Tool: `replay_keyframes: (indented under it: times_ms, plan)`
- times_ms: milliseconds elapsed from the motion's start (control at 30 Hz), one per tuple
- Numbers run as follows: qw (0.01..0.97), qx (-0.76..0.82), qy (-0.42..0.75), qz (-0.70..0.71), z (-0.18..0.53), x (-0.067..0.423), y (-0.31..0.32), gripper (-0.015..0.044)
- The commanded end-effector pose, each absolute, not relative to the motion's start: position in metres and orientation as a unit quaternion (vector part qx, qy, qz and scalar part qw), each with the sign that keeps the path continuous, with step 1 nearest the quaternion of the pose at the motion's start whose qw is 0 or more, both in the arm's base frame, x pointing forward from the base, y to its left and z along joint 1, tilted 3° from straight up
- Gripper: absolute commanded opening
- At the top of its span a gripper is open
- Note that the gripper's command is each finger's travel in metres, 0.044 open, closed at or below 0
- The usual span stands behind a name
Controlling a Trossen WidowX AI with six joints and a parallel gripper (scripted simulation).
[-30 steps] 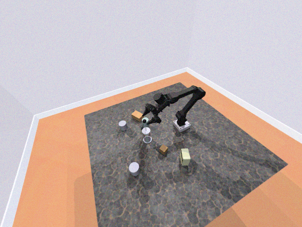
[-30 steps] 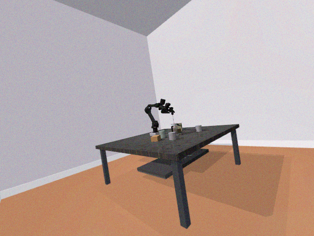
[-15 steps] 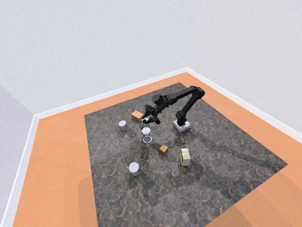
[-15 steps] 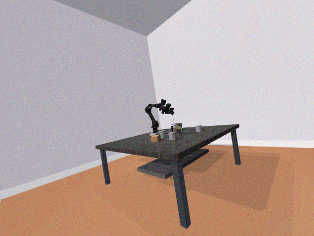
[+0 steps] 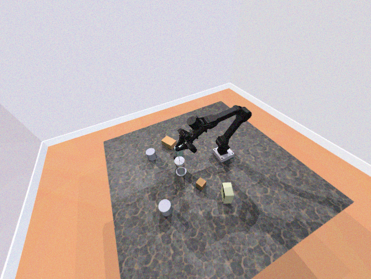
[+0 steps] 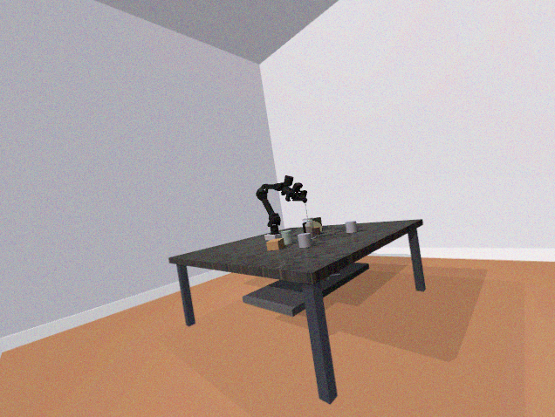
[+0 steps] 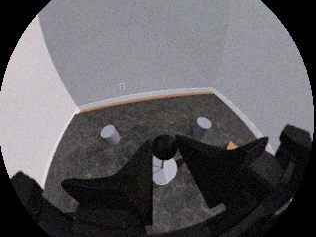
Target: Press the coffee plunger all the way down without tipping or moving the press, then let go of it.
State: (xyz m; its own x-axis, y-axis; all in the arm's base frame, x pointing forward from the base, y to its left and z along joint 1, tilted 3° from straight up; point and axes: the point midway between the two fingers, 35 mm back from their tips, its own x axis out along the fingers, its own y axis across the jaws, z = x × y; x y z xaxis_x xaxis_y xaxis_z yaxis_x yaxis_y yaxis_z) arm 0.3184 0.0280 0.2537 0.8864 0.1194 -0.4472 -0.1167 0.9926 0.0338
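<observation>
The coffee press (image 5: 180,166) (image 6: 308,225) is a clear glass cylinder with a white lid, standing upright near the middle of the dark table (image 5: 269,191) (image 6: 359,250). Its thin rod rises to a dark round plunger knob (image 5: 179,147) (image 7: 162,146), which is still high above the lid (image 7: 166,171). My gripper (image 5: 181,146) (image 6: 304,201) (image 7: 163,141) reaches down from the black arm and is shut on the knob. In the wrist view one finger presses on each side of the knob.
An orange box (image 5: 168,142) lies just behind the press. Grey cylinders (image 5: 151,153) (image 5: 164,206) stand to the left and front left. A small orange cube (image 5: 200,182) and a pale yellow box (image 5: 227,192) lie to the front right. The arm's base (image 5: 223,154) is to the right.
</observation>
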Motion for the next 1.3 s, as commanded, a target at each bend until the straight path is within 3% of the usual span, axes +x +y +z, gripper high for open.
replay_keyframes:
  times_ms: [0, 1267]
  plan:
    - [0.971, 0.003, 0.232, 0.060, 0.248, 0.319, 0.028, 0.0116]
    - [0.971, 0.004, 0.232, 0.060, 0.186, 0.332, 0.032, 0.0116]
